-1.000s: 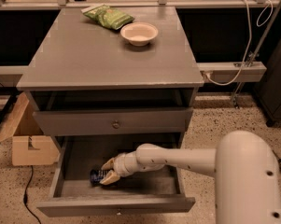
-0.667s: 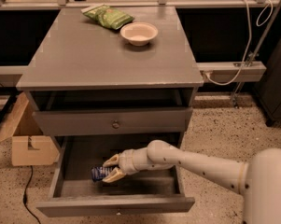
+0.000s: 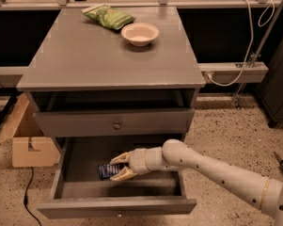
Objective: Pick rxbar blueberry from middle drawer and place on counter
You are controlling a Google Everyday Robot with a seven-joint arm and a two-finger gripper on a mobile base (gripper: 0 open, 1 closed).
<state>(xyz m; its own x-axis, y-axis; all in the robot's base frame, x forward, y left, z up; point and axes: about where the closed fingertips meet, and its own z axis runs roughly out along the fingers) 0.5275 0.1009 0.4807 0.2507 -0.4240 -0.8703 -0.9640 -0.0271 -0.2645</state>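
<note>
Camera view, one item: the small flat navy-wrapped rxbar blueberry point(image 3: 105, 171) lay inside the open shallow grey wooden middle drawer point(image 3: 82, 159), the pale two-finger gripper point(image 3: 117, 166) was closed about its right end, and the lift and placing on the matte grey counter point(image 3: 108, 55) remained.

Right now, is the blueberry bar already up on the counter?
No, the rxbar blueberry lies inside the open middle drawer, with the pincer right at it, not on the counter.
</note>
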